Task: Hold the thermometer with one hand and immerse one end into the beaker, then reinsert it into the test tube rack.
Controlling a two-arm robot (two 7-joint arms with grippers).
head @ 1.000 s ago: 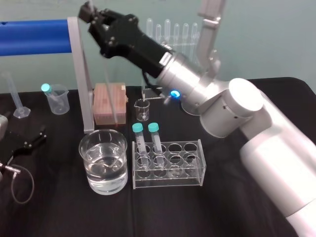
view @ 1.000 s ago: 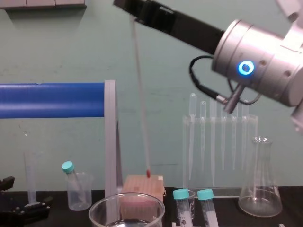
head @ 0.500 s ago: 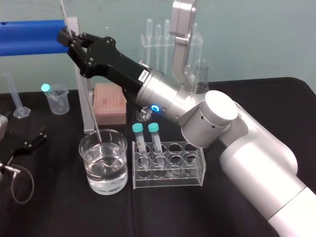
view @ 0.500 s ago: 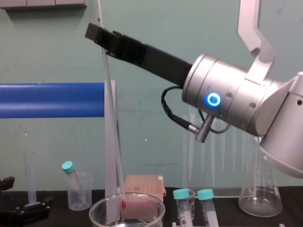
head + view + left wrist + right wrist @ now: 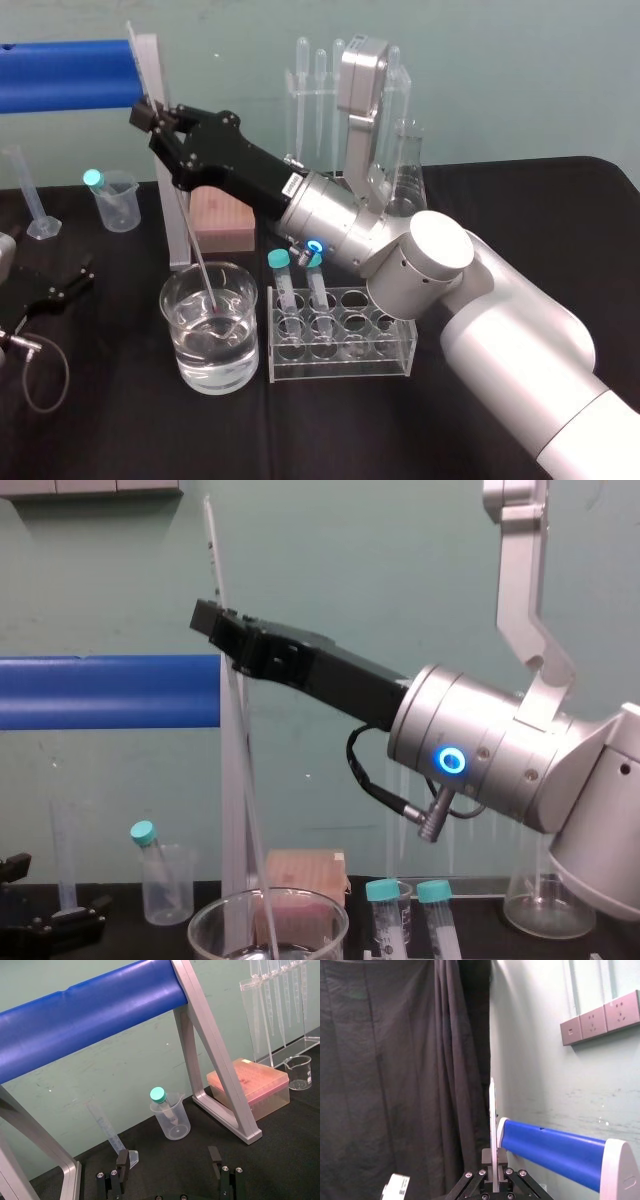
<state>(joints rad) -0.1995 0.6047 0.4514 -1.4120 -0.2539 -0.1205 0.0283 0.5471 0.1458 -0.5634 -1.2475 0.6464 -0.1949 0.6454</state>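
My right gripper (image 5: 148, 112) (image 5: 215, 620) is shut on the thermometer (image 5: 192, 245) (image 5: 213, 550), a long thin clear rod, gripping it near its upper part. The rod slants down into the beaker (image 5: 240, 360) (image 5: 330, 920), a wide glass vessel holding water, and its lower end sits in the water. In the right wrist view the rod (image 5: 492, 1125) stands up between the shut fingers of the gripper (image 5: 493, 1160). The test tube rack (image 5: 400, 350) stands just right of the beaker with two teal-capped tubes (image 5: 280, 262). My left gripper (image 5: 60, 288) (image 5: 168, 1160) rests open at the table's left.
A blue bar (image 5: 60, 75) on a grey frame post (image 5: 165, 200) stands right behind the beaker, close to the rod. A pink box (image 5: 225, 215), a small plastic beaker (image 5: 112, 205), a graduated cylinder (image 5: 25, 190), a pipette stand (image 5: 320, 70) and a conical flask (image 5: 405, 165) line the back.
My right gripper has swung left and down with the thermometer. Its lower end went from above the pink box into the beaker's water.
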